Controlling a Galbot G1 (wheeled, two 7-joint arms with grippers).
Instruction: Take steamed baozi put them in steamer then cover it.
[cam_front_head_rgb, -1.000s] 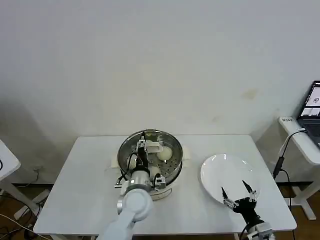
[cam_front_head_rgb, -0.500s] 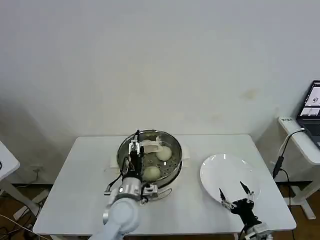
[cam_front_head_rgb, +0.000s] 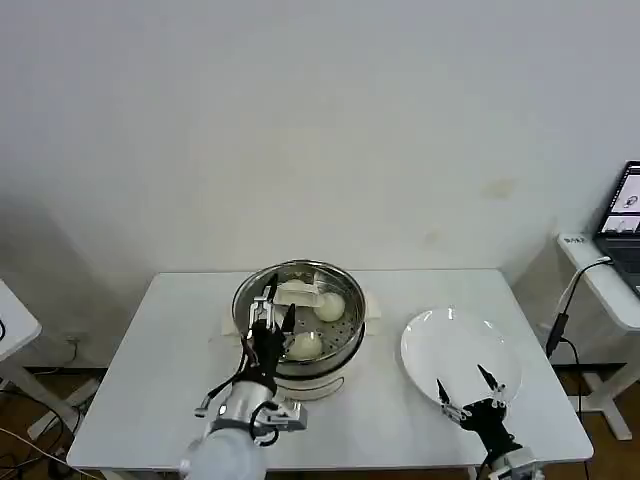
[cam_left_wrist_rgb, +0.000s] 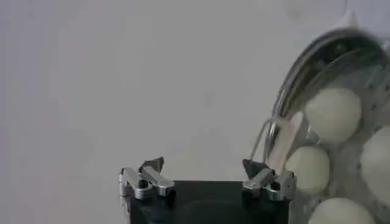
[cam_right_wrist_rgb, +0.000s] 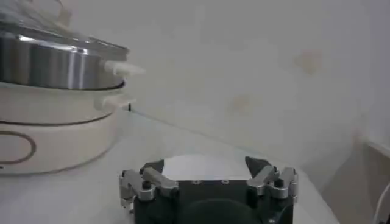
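Surface (cam_front_head_rgb: 150, 350): white, carries all things.
Steamer (cam_front_head_rgb: 345, 345): middle of surface, heavy, rigid, glass lid on.
Plate (cam_front_head_rgb: 430, 340): bare.
Baozi (cam_front_head_rgb: 305, 345): inside steamer, soft, light; hold gently at sides.
Left tool (cam_front_head_rgb: 272, 318): above steamer's near-left rim, fingers apart, empty.
Right tool (cam_front_head_rgb: 468, 393): over plate's near edge, fingers apart.

White plate (cam_front_head_rgb: 455, 345) on white table (cam_front_head_rgb: 150, 370)

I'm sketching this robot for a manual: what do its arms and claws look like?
The left arm is pale grey and rounded, with thin black cables at the wrist. Both the left claw and right claw have black bodies, silver metal hinge links and thin dark pointed fingers.
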